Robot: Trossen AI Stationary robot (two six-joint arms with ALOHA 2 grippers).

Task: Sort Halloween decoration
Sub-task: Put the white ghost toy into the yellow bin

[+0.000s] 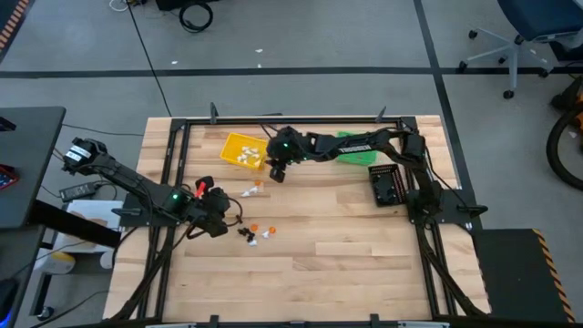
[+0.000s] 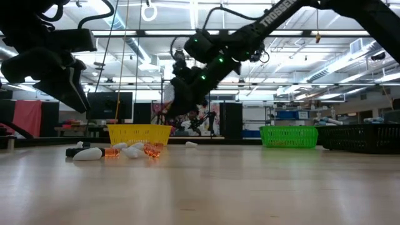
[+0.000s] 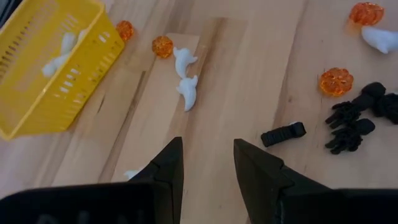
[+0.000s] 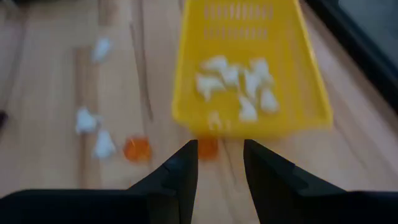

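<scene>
High view is showing the right hand [image 1: 276, 172] hanging just beside the yellow bin [image 1: 242, 149], in the upper middle of the frame, its fingers standing apart with nothing between them. White trinkets [image 4: 239, 87] are lying inside that bin. The left hand [image 1: 219, 221] is waiting at lower left of the counter [image 1: 346, 255], fingers also apart and gripping nothing. Loose decorations are sitting on the wood between the two hands: white ghosts [image 3: 185, 78], orange pumpkins [image 3: 336, 81] and black pieces [image 3: 351, 118], possibly spiders, though the shapes are hard to read. A green bin [image 1: 357, 148] and a black bin [image 1: 386, 185] are standing at upper right.
</scene>
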